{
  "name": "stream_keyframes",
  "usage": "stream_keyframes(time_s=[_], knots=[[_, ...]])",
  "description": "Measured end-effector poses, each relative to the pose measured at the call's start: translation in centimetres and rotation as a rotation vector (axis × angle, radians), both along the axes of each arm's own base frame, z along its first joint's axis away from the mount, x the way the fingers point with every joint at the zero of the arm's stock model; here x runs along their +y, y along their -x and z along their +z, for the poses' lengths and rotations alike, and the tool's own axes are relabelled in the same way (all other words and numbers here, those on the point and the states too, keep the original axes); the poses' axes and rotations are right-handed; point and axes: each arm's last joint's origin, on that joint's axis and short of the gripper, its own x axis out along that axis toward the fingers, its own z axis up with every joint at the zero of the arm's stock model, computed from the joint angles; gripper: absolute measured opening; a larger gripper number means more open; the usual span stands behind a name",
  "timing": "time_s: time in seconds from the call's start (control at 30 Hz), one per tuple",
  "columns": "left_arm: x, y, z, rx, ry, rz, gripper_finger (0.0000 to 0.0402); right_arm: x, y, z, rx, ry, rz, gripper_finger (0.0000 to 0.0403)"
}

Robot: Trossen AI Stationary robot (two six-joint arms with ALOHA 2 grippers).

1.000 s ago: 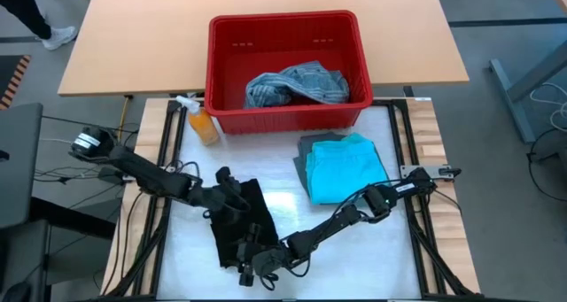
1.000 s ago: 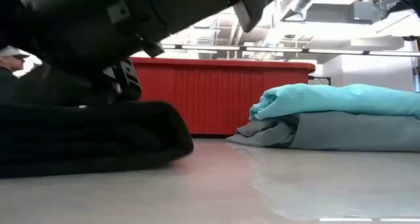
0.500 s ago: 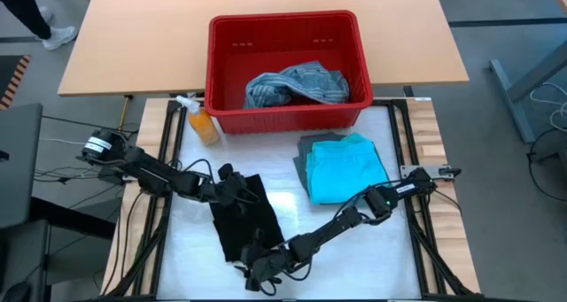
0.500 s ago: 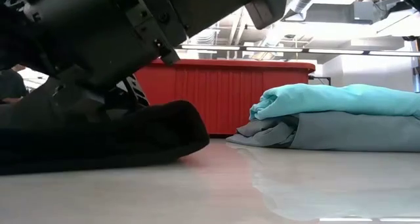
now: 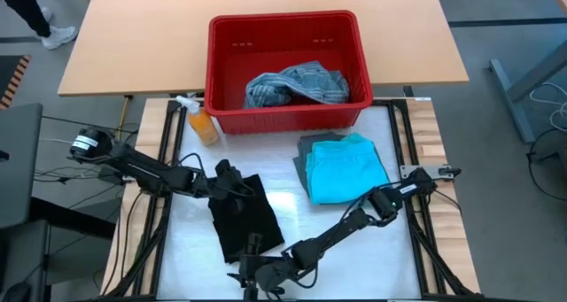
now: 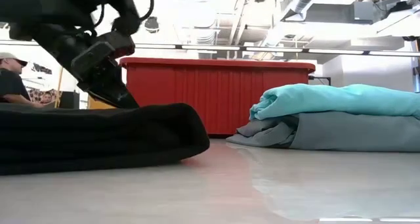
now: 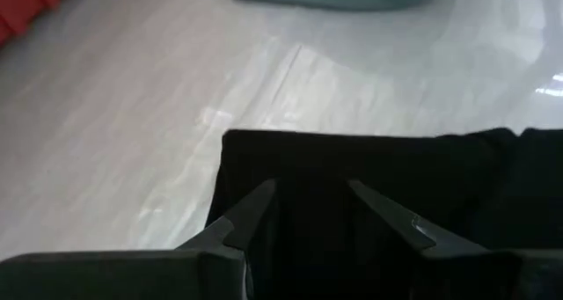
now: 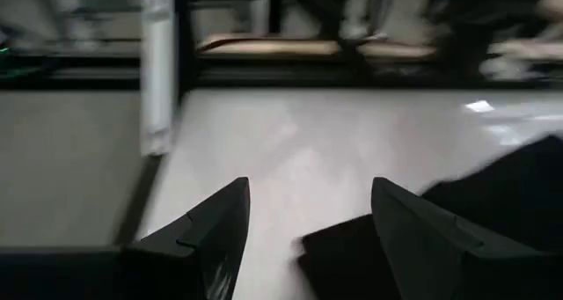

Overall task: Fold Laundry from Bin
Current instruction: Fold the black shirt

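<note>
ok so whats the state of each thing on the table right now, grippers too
black garment: partly folded, flat on the mat
turquoise garment: folded, stacked on the grey-green one
grey-green garment: folded, bottom of stack
blue-grey garment: crumpled in the bin
bin: upright
spray bottle: upright beside bin
left gripper: open over black garment
right gripper: open, empty

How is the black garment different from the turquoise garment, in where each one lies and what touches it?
The black garment lies directly on the white mat, while the turquoise garment rests on top of a grey-green garment. The black garment has the left claw at its edge; no claw is near the turquoise garment. Both lie folded outside the red bin.
</note>
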Motion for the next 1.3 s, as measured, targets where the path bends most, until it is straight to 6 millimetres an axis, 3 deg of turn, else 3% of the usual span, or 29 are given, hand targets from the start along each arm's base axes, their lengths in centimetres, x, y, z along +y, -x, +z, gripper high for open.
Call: stream_keyframes(time_s=[0.1, 0.33, 0.83, 0.93, 1.03, 1.2, 1.3], knots=[[0.0, 0.1, 0.2, -0.007, 0.005, -0.002, 0.0121, -0.3, 0.1, 0.0, -0.002, 0.041, -0.090, 0.0259], [0.1, 0.3, -0.3, 0.044, -0.003, 0.007, 0.0121, -1.9, -1.4, -6.1, 0.107, -0.131, -0.062, 0.0259], [3.5, 0.6, -1.1, 0.141, -0.030, 0.163, 0.0121, -0.6, -0.6, -6.7, 0.145, -0.116, -0.033, 0.0260], [3.8, 0.7, -0.4, 0.125, -0.050, 0.172, 0.0121, -0.4, -0.5, -5.6, 0.146, -0.078, 0.007, 0.0260], [3.8, 0.6, 1.9, 0.076, -0.065, 0.154, 0.0121, -0.3, -0.4, -3.3, 0.133, -0.042, 0.039, 0.0260], [3.5, 2.3, 7.1, -0.012, -0.044, 0.145, 0.0121, -2.0, 1.2, 5.3, 0.122, -0.030, -0.009, 0.0260], [2.7, 4.3, 9.3, -0.101, 0.089, 0.135, 0.0121, -3.8, 2.8, 7.9, 0.210, -0.005, -0.096, 0.0260]])
